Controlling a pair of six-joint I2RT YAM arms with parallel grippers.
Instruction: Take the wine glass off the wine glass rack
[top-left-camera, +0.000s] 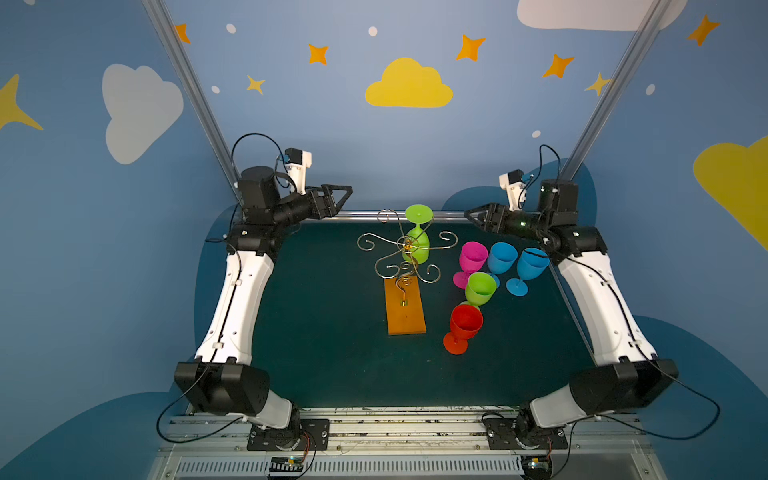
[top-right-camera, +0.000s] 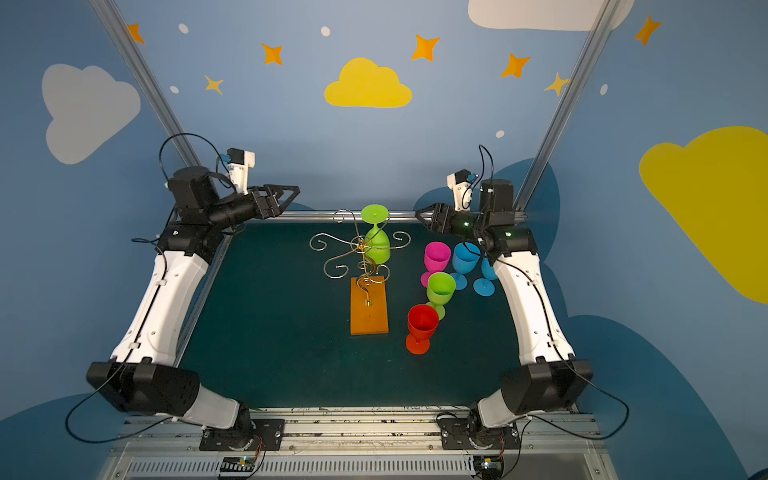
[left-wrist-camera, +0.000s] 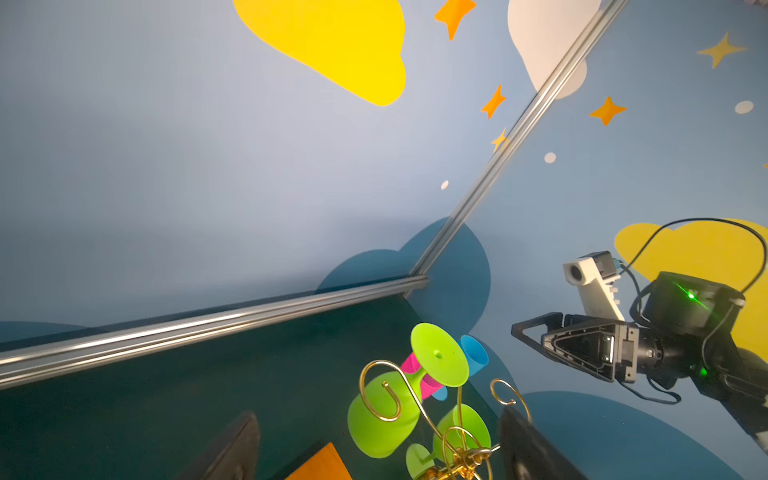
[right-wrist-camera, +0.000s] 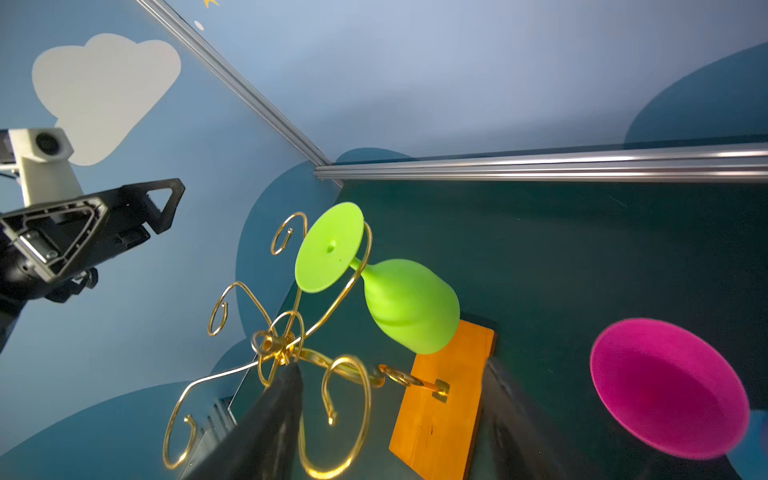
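Rack: the gold wire rack stood mid-table on its orange base, with the long side of the base running near to far.
Wine glass: a lime-green wine glass hung upside down on the rack's far side, foot up and bowl down. Its stem sat in the curl of a far scroll arm, and it was tilted, with the bowl close to the post.
Left gripper: the left gripper was raised at the far left and pointed right toward the rack, well apart from it. In the left wrist view its fingers stood wide apart with nothing gripped.
Right gripper: the right gripper was raised at the far right and pointed left toward the rack, touching nothing. In the right wrist view its fingers were spread and empty.
Other glasses: upright on the table, right of the rack, were a pink glass, two blue glasses, a green glass and, nearest, a red glass.
Other arms: the rack's other scroll arms carried nothing.
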